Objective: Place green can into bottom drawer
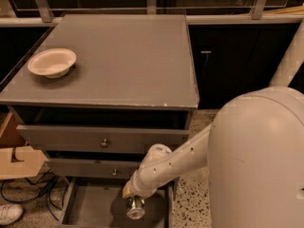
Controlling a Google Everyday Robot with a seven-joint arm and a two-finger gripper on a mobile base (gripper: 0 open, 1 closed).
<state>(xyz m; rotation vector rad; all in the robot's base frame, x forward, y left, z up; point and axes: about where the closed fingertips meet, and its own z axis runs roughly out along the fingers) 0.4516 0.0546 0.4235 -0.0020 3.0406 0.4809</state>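
Downward look at a grey cabinet point(118, 56) with three drawers. Cream bowl point(52, 62) on the top surface, near the left edge. Top drawer point(102, 139) and middle drawer point(85, 167) each slightly open, each with a small round knob. Bottom drawer point(90, 205) pulled well out, grey floor bare on the left. White robot arm point(175, 163) reaching in from the right, down past the drawer fronts. Gripper point(133, 198) at the arm's end, over the right part of the bottom drawer, jaws clenched on the green can point(135, 209). Can lying sideways, one shiny silver end facing up toward the camera, within the drawer's outline; hard to tell whether touching the floor or hanging just above.

Probably light and stiff, yet thin-walled and easily dented by a hard squeeze. Smooth metal, so prone to slipping; round, so prone to rolling once let go. Best gripped across the middle of the body, away from the rims.

Cardboard box point(19, 161), cables point(28, 194) and a white shoe point(9, 213) on the ground at left.
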